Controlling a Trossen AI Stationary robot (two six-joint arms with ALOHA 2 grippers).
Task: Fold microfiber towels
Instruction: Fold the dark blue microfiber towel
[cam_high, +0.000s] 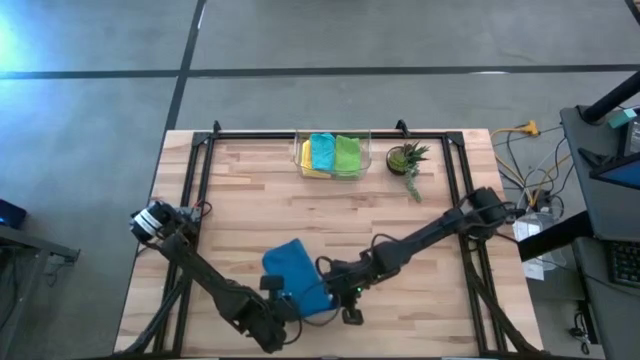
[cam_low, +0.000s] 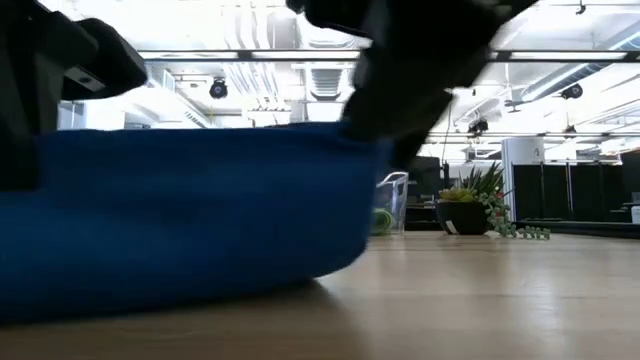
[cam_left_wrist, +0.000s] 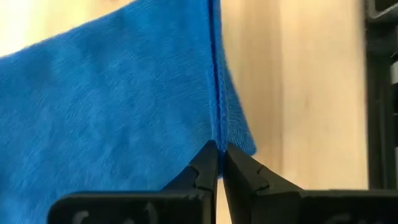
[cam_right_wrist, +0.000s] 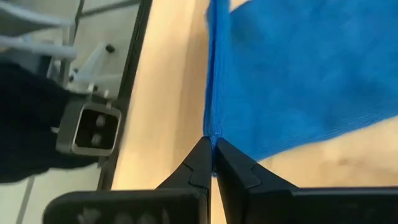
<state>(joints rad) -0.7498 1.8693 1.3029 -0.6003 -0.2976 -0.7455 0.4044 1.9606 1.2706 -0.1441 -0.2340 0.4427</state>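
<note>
Lying near the table's (cam_high: 250, 215) front edge, the blue towel (cam_high: 295, 272) is pinched by both grippers: the left gripper (cam_left_wrist: 219, 155) is clamped on one corner, the right gripper (cam_right_wrist: 210, 146) on its neighbouring corner. By the far edge, the other towels (cam_high: 330, 155) are kept in a clear container (cam_high: 300, 165), beside a potted plant (cam_high: 406, 160).
</note>
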